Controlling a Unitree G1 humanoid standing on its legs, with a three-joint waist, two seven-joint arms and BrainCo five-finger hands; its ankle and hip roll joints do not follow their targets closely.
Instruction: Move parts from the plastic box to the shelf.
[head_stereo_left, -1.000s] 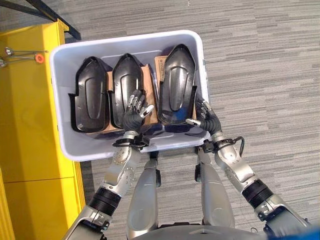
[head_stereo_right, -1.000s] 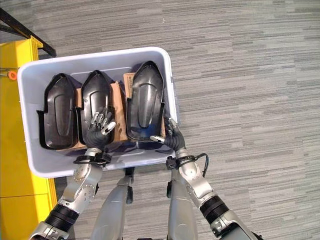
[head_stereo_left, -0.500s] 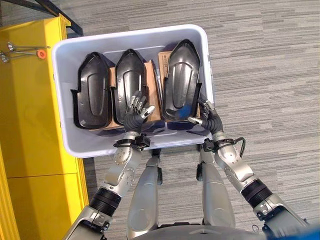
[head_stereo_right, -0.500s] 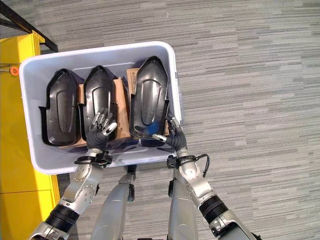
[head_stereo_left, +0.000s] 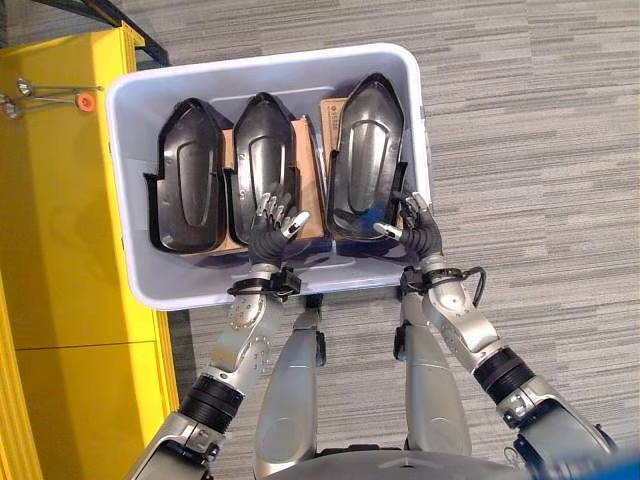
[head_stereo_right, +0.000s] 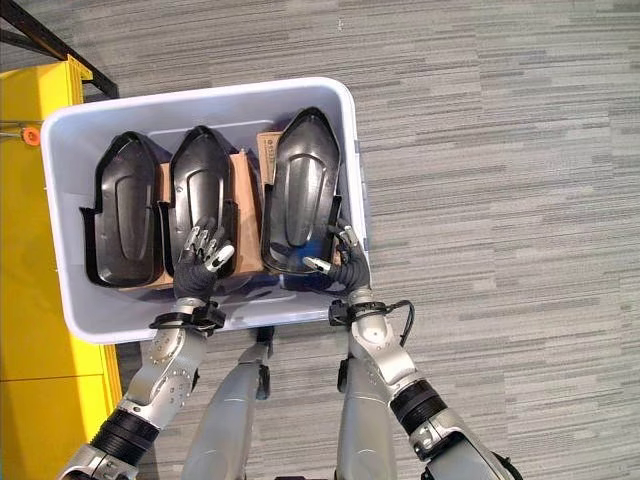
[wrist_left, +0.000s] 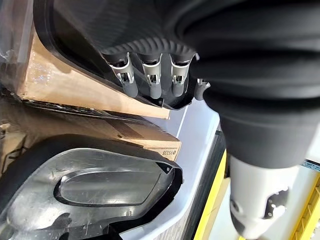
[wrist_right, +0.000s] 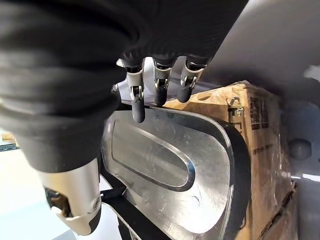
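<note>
Both hands have barely moved since the earlier pictures, the right one included: it was already reaching over the rim of the box and still reaches over it beside the rightmost part. Largest in view, the plastic box (head_stereo_left: 120, 160) sits on the grey carpet (head_stereo_left: 540, 130), with a yellow unit (head_stereo_left: 60, 260) along its nine o'clock side; whether that is the shelf cannot be told. Inside the box three black moulded parts lie side by side, pointed ends toward twelve o'clock: the left part (head_stereo_left: 182, 175), the middle part (head_stereo_left: 262, 160) and the right part (head_stereo_left: 368, 150), with brown cardboard boxes (head_stereo_left: 303, 170) under and between them. The left hand (head_stereo_left: 268, 222) rests over the six o'clock end of the middle part, fingers loosely spread and clasping nothing. The right hand (head_stereo_left: 412, 225) sits at the five o'clock corner of the right part, fingers relaxed and thumb out, close against its edge but not closed round it. By this showing the task is at its start: all three parts remain in the box, none is lifted, and the grasp, the carry and the placing are all left to do.
</note>
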